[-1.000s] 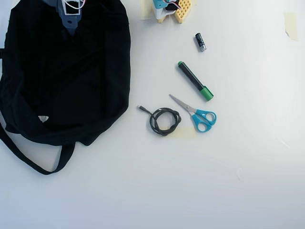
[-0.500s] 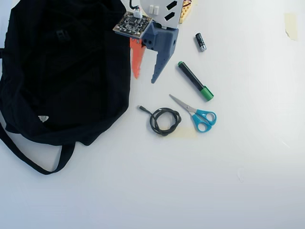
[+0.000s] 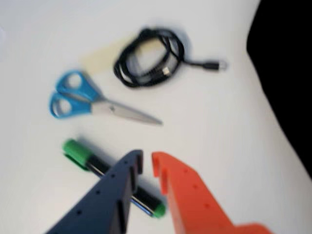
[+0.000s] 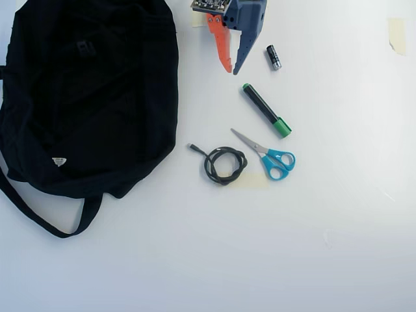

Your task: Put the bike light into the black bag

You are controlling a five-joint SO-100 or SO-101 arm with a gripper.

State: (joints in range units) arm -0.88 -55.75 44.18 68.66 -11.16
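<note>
The black bag (image 4: pixel 91 91) lies at the left of the overhead view; its edge shows at the right of the wrist view (image 3: pixel 287 53). The bike light shows only in the overhead view. My gripper (image 4: pixel 233 70) has one orange and one dark blue finger and hovers at the top centre, just right of the bag, tips pointing down the overhead view. The jaws are nearly together with only a narrow gap, and nothing is between them. In the wrist view the gripper (image 3: pixel 147 158) hangs over a green-capped marker (image 3: pixel 80 153).
The small black bike light lies right of the gripper. The marker (image 4: pixel 266 110), blue-handled scissors (image 4: pixel 273 158) and a coiled black cable (image 4: pixel 224 164) lie below it. The scissors (image 3: pixel 80 97) and the cable (image 3: pixel 148 58) also show in the wrist view.
</note>
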